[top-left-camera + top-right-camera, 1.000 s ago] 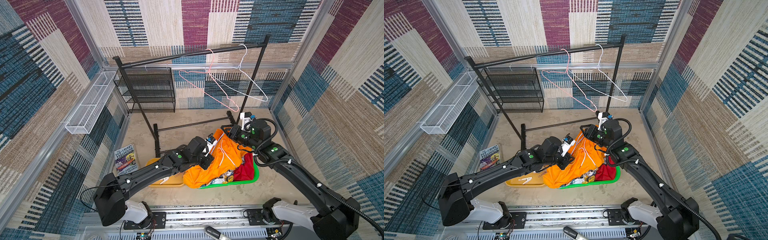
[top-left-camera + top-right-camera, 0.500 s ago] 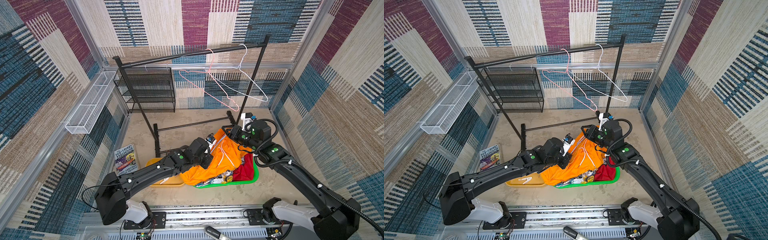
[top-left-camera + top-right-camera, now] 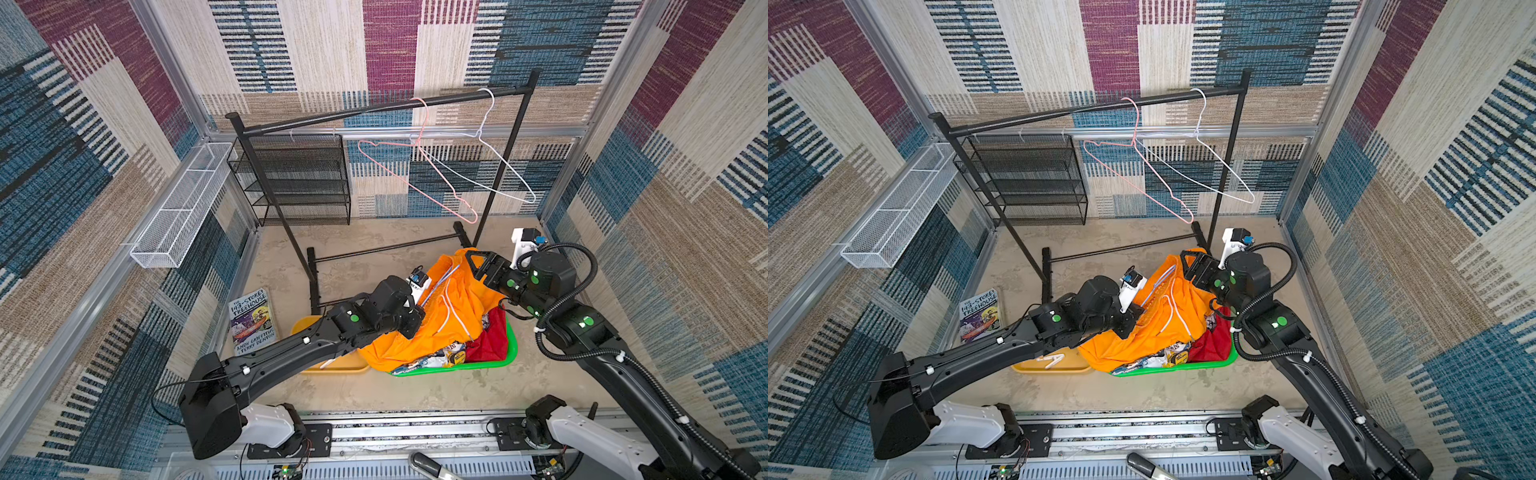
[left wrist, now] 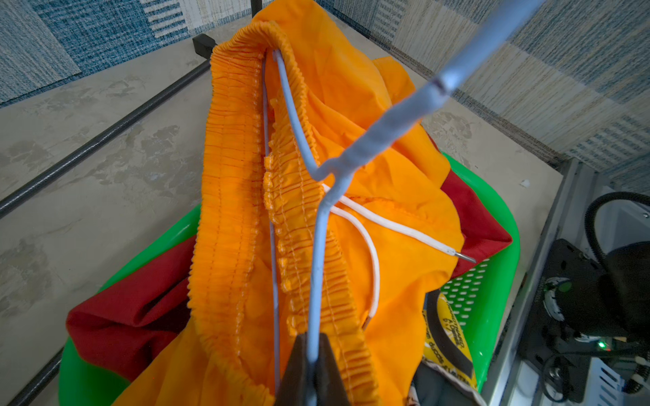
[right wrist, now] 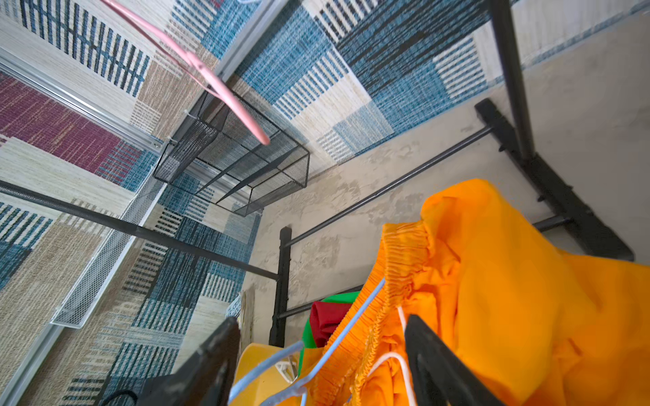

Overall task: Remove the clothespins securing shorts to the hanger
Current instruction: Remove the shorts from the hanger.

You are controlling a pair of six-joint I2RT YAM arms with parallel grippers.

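Observation:
Bright orange shorts (image 3: pixel 453 316) (image 3: pixel 1167 328) hang by their elastic waist on a pale blue wire hanger (image 4: pixel 316 246) (image 3: pixel 440 282), draped over a green basket (image 3: pixel 509 353). My left gripper (image 4: pixel 311 351) (image 3: pixel 417 318) is shut on the hanger wire beside the waistband. My right gripper (image 5: pixel 322 320) (image 3: pixel 473 266) is open at the far upper end of the shorts, its fingers short of the waistband and hanger. Red shorts (image 4: pixel 133 316) (image 3: pixel 490 340) and printed shorts (image 3: pixel 436 359) lie in the basket. A white clothespin (image 3: pixel 1052 360) (image 5: pixel 286 367) lies in the yellow tray (image 3: pixel 1050 368).
A black garment rack (image 3: pixel 374 110) stands behind, with a pink hanger (image 3: pixel 415 178) and a white hanger (image 3: pixel 498 166) on its rail. A black mesh shelf (image 3: pixel 299 178) sits at the back wall, a white wire basket (image 3: pixel 178 208) on the left wall, a book (image 3: pixel 251 322) on the floor.
My left gripper has closed onto the hanger wire. The right gripper's jaws have spread wide apart. The orange shorts have shifted slightly.

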